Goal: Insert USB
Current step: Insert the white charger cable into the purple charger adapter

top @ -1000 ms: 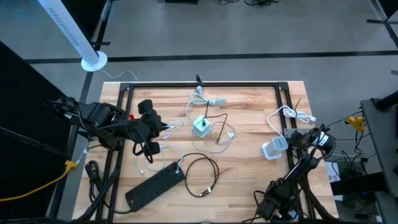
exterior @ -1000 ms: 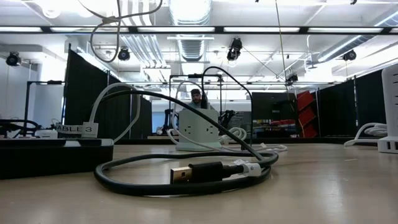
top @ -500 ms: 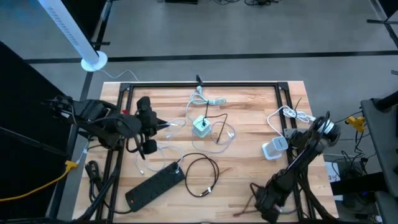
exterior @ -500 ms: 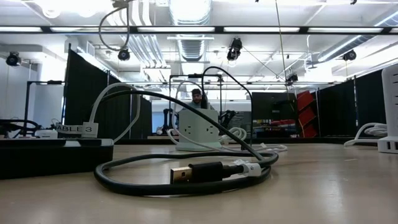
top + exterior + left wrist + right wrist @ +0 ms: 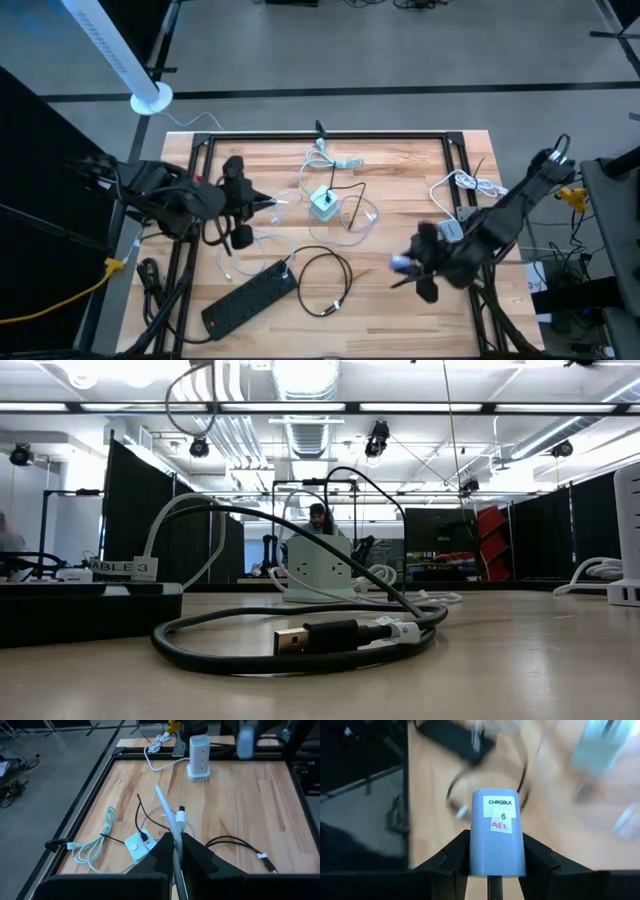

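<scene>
Lying closest to the low camera, a black USB cable point(image 5: 300, 635) coils on the wooden table point(image 5: 400, 170), its metal plug end pointing along the boards beside a black power strip point(image 5: 250, 297) near the table's front-left. Above that, toward the front-right, the right gripper point(image 5: 492, 880) hangs over the wood with its fingers clamped on a pale blue charger block point(image 5: 497, 832) — the label reads "CHRGBLK 6" — and from overhead the same block point(image 5: 402, 263) shows as a small blue spot ahead of the dark arm. Just behind it a white tower charger point(image 5: 441, 238) stands upright near the right edge, with a bundled white cable point(image 5: 470, 185) farther back. On the left side, the left gripper point(image 5: 175, 855) is closed tight on a white cable point(image 5: 170, 820), whose black connector tip juts up past the fingers. Mid-table sits a small pale green power cube point(image 5: 322, 204) with a black cord plugged into it, thin white and black leads looped around it. Farther still, near the back rail, lies a coiled pale green cable point(image 5: 335, 158). Beyond the table — across the room — a person point(image 5: 316, 517) is just visible behind the cube.
</scene>
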Controlling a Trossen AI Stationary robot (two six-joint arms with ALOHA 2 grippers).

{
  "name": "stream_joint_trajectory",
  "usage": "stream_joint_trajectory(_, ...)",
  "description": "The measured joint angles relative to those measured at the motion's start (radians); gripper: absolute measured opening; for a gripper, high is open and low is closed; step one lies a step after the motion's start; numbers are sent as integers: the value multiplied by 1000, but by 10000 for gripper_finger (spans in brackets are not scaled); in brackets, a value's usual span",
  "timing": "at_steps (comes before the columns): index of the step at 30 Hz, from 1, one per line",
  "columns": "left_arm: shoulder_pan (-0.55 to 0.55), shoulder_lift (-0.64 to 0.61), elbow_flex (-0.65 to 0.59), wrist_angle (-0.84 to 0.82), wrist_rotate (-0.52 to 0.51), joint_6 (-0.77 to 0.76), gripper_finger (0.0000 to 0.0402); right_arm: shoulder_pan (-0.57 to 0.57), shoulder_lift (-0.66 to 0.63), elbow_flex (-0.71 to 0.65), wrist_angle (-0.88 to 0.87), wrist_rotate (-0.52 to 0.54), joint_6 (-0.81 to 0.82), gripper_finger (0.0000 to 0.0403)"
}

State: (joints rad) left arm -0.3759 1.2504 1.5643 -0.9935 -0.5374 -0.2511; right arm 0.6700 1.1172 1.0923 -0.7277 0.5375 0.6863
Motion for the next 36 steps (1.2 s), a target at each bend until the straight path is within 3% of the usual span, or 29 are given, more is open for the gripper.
stream_joint_trajectory(4, 0, 7, -75, 108, -4, 62, 12, -109, -18, 62, 0, -16, -173, 116)
stream_joint_trajectory(11, 11, 9, -226, 458, -28, 264, 12, -279, -8, 149, 112, -289, -369, 116)
stream_joint_trajectory(18, 16, 9, -330, 718, -75, 559, 12, -414, 3, 182, 226, -522, -318, 116)
stream_joint_trajectory(23, 28, 15, -348, 817, -82, 653, 12, -484, 26, 190, 256, -678, -280, 116)
stream_joint_trajectory(31, 33, 36, -348, 855, -82, 640, 12, -492, 78, 190, 312, -755, -377, 116)
stream_joint_trajectory(34, 42, 37, -348, 857, -71, 500, 12, -494, 90, 190, 326, -744, -407, 116)
stream_joint_trajectory(36, 62, 26, -348, 845, 11, 375, 12, -494, 95, 190, 324, -711, -438, 116)
